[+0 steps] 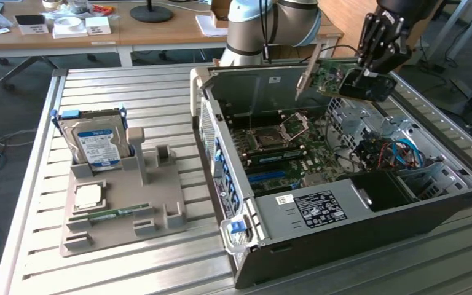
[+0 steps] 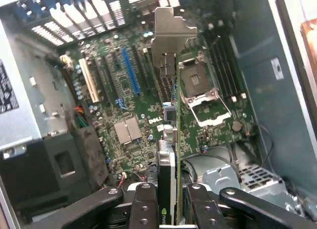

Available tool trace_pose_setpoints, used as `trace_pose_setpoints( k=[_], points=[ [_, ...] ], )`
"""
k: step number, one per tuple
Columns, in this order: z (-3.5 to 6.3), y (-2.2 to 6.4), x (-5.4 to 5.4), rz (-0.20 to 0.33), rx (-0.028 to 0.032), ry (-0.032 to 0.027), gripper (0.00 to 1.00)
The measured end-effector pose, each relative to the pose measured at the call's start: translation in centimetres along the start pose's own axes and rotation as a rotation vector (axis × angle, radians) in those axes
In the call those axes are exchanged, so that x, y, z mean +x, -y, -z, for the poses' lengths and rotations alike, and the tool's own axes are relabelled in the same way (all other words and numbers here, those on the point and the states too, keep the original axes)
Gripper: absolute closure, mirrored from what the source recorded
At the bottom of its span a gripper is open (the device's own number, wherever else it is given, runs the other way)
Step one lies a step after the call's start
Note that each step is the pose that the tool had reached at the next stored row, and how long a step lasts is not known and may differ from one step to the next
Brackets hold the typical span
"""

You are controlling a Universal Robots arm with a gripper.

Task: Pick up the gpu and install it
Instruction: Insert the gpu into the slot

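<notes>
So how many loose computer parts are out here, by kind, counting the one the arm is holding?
Hard drive, standing in the grey holder: 1
Square silver chip: 1
Green memory stick: 1
gpu, gripped by the gripper above the open computer case: 1
Total: 4

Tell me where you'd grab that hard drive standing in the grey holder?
Probably pinch the hard drive across its two broad faces near the top, coming from above. It stands on edge in the grey holder, whose slot boxes in its lower part.
</notes>
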State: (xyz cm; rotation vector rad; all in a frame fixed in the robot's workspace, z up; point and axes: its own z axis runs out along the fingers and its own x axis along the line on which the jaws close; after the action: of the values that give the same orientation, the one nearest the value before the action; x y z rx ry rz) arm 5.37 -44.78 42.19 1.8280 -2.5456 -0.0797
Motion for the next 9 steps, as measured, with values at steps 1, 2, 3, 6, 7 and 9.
trace_pose_setpoints(
  k=[1, 2, 3, 6, 7, 9],
  points=[
    [-0.01, 0.00, 0.00, 0.018, -0.0004, -0.0008, 0.73],
    [-0.02, 0.00, 0.00, 0.035, -0.0009, -0.0016, 0.73],
    [-0.03, 0.00, 0.00, 0.055, -0.0014, -0.0025, 0.73],
    [-0.05, 0.00, 0.00, 0.107, -0.0026, -0.0050, 0.73],
    [-0.05, 0.00, 0.00, 0.117, -0.0028, -0.0054, 0.73],
    [-0.05, 0.00, 0.00, 0.126, -0.0031, -0.0057, 0.73]
  ],
)
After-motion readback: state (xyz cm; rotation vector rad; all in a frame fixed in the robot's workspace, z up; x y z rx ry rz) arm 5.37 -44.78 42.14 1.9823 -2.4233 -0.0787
